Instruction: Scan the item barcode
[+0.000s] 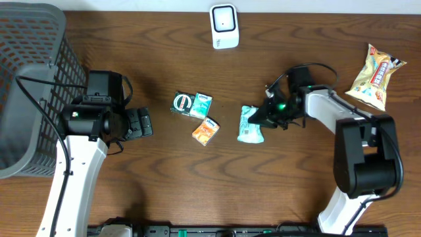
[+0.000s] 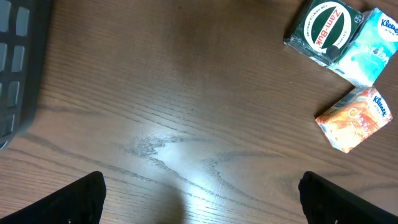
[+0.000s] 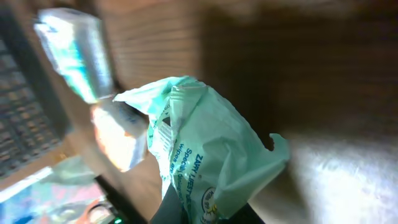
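Overhead view: the right end effector (image 1: 264, 116) is clamped on the green packet (image 1: 249, 126) near the middle of the desk (image 1: 164, 184), the left end effector (image 1: 141, 123) is wide open and empty, so the grasp appears made and the next move calls for lifting its barcode towards the white scanner (image 1: 224, 26).

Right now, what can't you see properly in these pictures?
Packet: barcode shows only small; right wrist view blurred, wrapper crumpled.
Right gripper: fingertips mostly hidden by the packet, right wrist view.
Left gripper: fingers cut off by the bottom edge, left wrist view.
Basket: cut off by the left edge, overhead.
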### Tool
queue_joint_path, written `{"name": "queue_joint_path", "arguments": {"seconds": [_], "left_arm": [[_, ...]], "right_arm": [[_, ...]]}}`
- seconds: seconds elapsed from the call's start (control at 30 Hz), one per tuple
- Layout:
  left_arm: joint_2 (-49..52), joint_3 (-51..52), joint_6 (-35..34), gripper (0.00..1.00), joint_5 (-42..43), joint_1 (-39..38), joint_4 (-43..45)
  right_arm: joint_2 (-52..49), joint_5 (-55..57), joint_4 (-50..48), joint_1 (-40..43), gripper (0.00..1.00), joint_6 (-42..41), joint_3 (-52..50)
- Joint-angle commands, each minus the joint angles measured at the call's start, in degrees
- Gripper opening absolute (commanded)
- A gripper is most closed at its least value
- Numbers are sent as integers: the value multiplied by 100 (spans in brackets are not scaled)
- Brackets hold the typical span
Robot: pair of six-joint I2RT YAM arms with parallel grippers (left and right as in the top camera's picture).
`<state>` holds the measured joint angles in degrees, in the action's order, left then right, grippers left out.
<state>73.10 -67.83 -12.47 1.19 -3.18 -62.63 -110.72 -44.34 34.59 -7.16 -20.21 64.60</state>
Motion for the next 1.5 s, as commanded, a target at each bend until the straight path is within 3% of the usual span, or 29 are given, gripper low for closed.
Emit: {"name": "queue_joint_path", "arguments": {"seconds": [0.0,0.37,0.53,0.8,1.03,1.47], "left_arm": [[20,28,-74,98,-31,-17,-11],[20,28,-74,98,-31,-17,-11],[20,28,-74,98,-31,-17,-11],[20,28,-74,98,-31,-17,-11],[20,28,-74,97,-33,-17,-11],[20,28,-74,98,-33,-17,-11]], "right_arm": [[664,-586,-11,94,1,240,7],[2236,-804,-42,83,1,254,7],[2636,-1005,-262,81,1,675,7],[2699,-1054,-608,-96,1,1368,7],[2699,-1198,-1390,-157,1,1082,7],[2699,-1176,-1281,-184,1,931,7]]}}
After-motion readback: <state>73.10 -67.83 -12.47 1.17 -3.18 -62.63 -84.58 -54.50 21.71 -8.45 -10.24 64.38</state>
